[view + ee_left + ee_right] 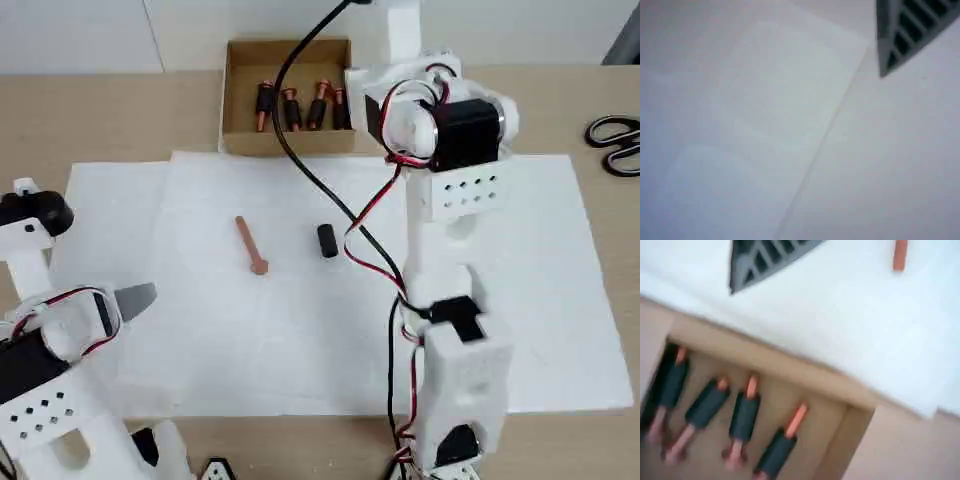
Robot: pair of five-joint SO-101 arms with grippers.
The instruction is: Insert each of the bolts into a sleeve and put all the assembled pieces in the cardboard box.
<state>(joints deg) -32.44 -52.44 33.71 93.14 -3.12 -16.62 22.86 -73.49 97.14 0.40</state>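
Observation:
A bare copper bolt lies on the white sheet, and a black sleeve lies a little to its right. The cardboard box at the table's back holds several bolts fitted in sleeves. My right gripper hangs over the sheet at the box's near rim, open, with nothing in it; one grey finger shows. The bolt's tip appears beyond it. My left gripper rests low over the sheet's left part, open and holding nothing, its finger above bare paper.
The right arm's white body stretches across the sheet's right half toward the box, and a black cable crosses in front of the box. Scissors lie at the far right. The bolt and the sleeve lie on the white sheet between the arms.

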